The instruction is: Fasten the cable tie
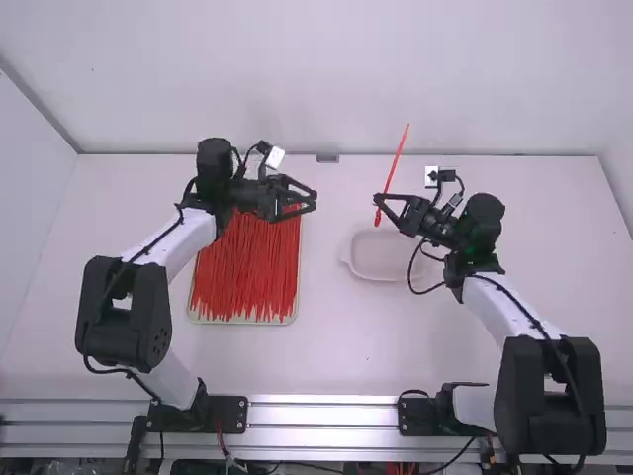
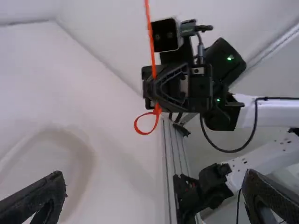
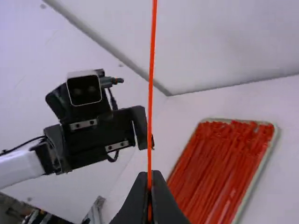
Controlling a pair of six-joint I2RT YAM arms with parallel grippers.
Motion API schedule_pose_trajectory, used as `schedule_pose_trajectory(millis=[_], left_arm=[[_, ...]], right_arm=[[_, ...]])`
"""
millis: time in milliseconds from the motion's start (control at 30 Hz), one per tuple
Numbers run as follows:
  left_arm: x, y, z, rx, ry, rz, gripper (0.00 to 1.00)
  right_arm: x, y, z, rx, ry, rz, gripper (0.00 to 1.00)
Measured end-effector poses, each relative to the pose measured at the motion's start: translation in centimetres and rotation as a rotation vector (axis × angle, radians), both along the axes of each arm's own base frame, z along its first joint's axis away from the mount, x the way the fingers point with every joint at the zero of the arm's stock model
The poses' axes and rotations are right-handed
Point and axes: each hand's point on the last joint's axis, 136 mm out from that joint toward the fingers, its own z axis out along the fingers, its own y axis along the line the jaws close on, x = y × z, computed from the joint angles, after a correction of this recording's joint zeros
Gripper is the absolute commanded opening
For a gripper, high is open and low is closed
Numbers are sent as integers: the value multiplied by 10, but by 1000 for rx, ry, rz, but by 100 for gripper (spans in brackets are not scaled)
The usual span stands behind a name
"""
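Observation:
A red cable tie (image 1: 396,163) stands nearly upright over the table's middle, its long tail pointing up and a small closed loop (image 2: 146,124) hanging at its lower end. My right gripper (image 1: 380,206) is shut on the tie just above that loop, the strap (image 3: 152,70) rising straight from between its closed fingers (image 3: 140,196). My left gripper (image 1: 305,201) hovers open and empty a short way to the left of the tie, above the far end of the tray, facing the right gripper (image 2: 156,100).
A flat tray (image 1: 242,320) heaped with dozens of spare red cable ties (image 1: 247,262) lies left of centre. A shallow white dish (image 1: 381,259) sits on the table below the right gripper. A white back wall closes off the table's far edge.

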Motion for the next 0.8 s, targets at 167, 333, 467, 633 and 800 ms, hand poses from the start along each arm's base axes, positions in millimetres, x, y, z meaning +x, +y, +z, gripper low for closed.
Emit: schedule_pose_trajectory(millis=[167,333,467,633,800], left_arm=[[-6,2,-36,66,104,45,99],[-11,6,-59,138,147,76,99],[-15,10,-77,212,156,103,99],[-10,17,-98,321,157,162,99],[-5,23,-109,389,140,205,99]], right_arm=[[0,-7,-28,-41,32,-67,0],[1,-16,-61,-99,106,-141,0],[1,-29,-96,-176,180,-234,0],[2,-46,-127,-273,242,-355,0],[-1,-41,-143,-366,236,-413,0]])
